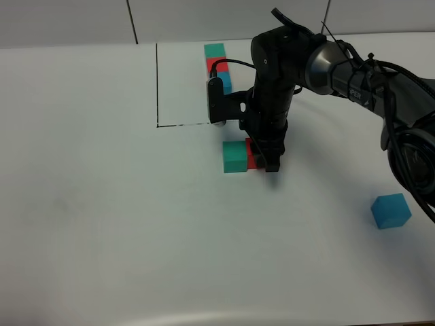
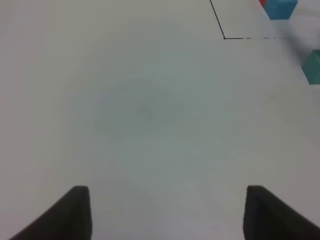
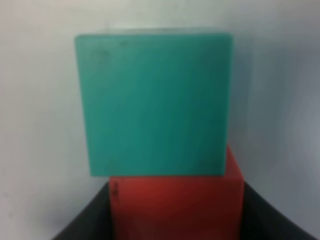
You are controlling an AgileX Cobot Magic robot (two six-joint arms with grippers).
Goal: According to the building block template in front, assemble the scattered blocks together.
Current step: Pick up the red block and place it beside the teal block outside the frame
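The template row, teal-green [image 1: 215, 49], red [image 1: 215, 65] and blue [image 1: 225, 83], stands at the back by thin black lines [image 1: 158, 85]. A loose teal-green cube [image 1: 234, 156] sits mid-table, touching a red cube [image 1: 251, 157] on its right. My right gripper [image 1: 262, 160] is down on the table, shut on the red cube. In the right wrist view both fingers flank the red cube [image 3: 175, 207], which presses against the teal-green cube [image 3: 155, 102]. A loose blue cube [image 1: 391, 210] lies at the right front. My left gripper [image 2: 167, 215] is open and empty above bare table.
The white table [image 1: 102, 217] spreads wide at left and front. The right arm [image 1: 353, 75] reaches in from the right edge. The left wrist view catches the template's blue cube [image 2: 280, 7], the black line corner [image 2: 224, 37] and the loose teal-green cube [image 2: 313, 66].
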